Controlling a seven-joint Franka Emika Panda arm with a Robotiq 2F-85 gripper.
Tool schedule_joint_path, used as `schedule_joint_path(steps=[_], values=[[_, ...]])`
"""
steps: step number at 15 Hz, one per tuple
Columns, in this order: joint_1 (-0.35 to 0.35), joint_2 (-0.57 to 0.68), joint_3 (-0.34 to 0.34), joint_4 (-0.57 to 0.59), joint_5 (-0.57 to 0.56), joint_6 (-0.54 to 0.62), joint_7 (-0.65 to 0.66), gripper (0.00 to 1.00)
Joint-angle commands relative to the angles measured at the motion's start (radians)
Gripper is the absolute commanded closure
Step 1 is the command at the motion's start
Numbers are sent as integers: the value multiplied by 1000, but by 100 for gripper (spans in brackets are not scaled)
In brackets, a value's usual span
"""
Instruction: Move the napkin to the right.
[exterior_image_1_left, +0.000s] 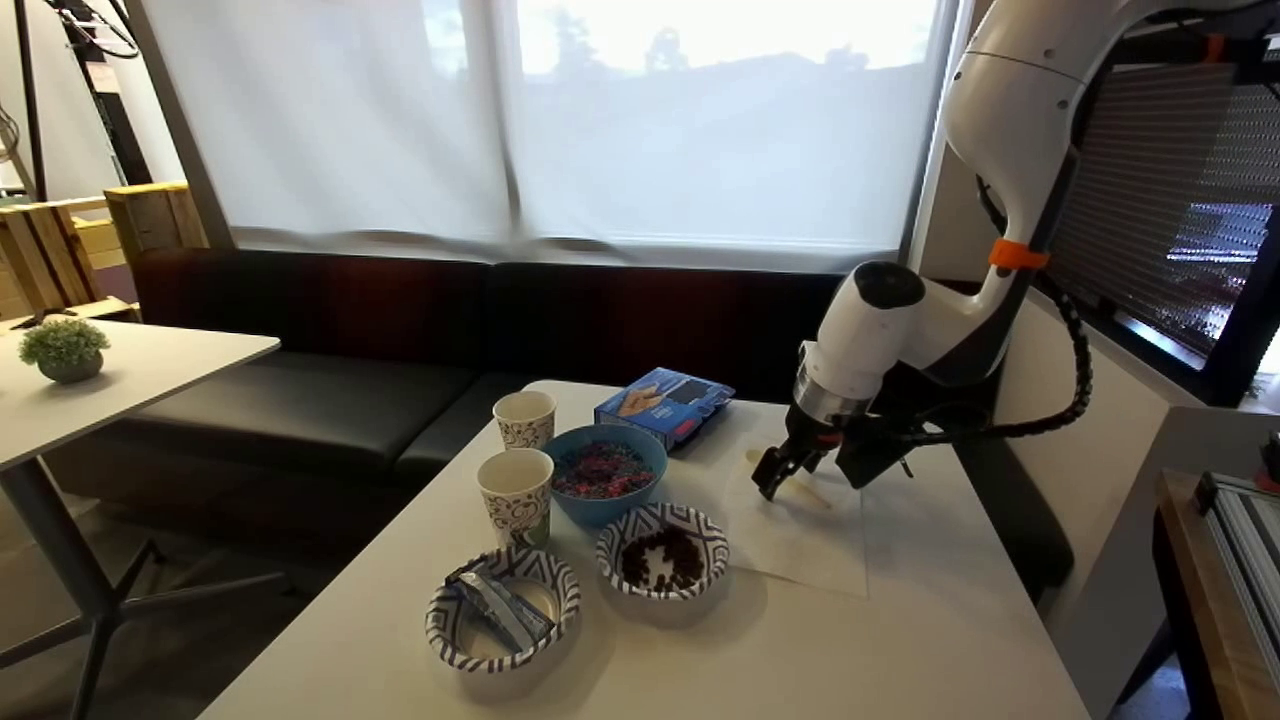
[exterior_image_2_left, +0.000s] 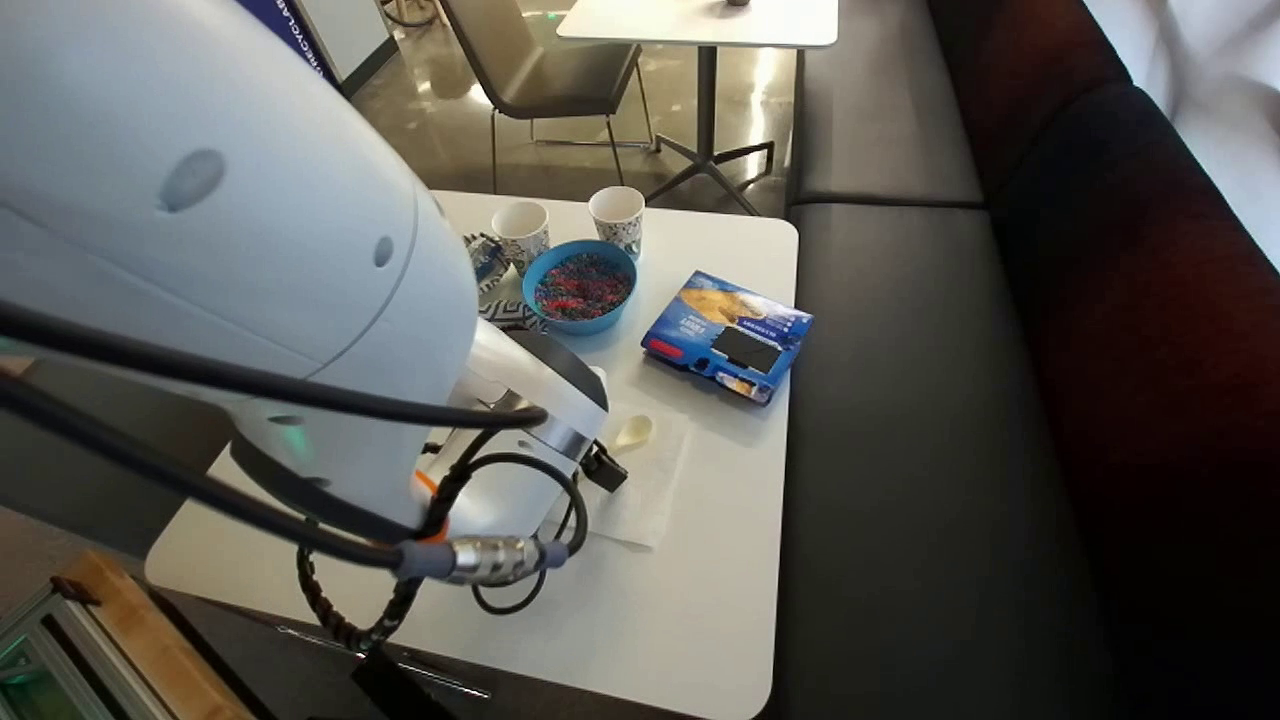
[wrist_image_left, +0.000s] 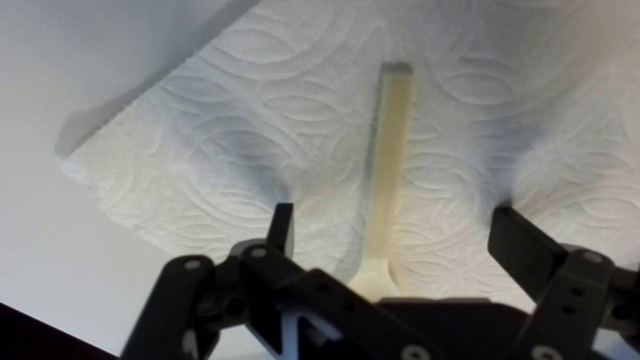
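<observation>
The napkin (exterior_image_1_left: 815, 550) is a thin white embossed paper square lying flat on the white table, beside the bowls. It also shows in an exterior view (exterior_image_2_left: 655, 490), partly hidden by the arm, and fills most of the wrist view (wrist_image_left: 310, 107). A small pale spoon (wrist_image_left: 387, 165) lies on the napkin, its bowl end partly hidden under my gripper in the wrist view. My gripper (wrist_image_left: 393, 206) is open, low over the napkin, with one finger on each side of the spoon's handle. Nothing is between the fingers except the spoon, which they do not touch.
A blue packet (exterior_image_1_left: 665, 405) lies behind the napkin. A blue bowl (exterior_image_1_left: 590, 510) with colourful contents, a patterned bowl (exterior_image_1_left: 715, 560) with brown pieces, another patterned bowl (exterior_image_1_left: 440, 630) with wrapped items and two paper cups (exterior_image_1_left: 515, 490) stand beside it. The table (exterior_image_1_left: 800, 660) has a bench behind it.
</observation>
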Motion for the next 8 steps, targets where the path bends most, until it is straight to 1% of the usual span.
schedule_joint_path(steps=[1, 5, 8], values=[[-11, 87, 9, 90, -43, 54, -24, 0], [-11, 104, 18, 147, -59, 79, -39, 0], [-6, 118, 26, 188, -70, 74, -49, 0]])
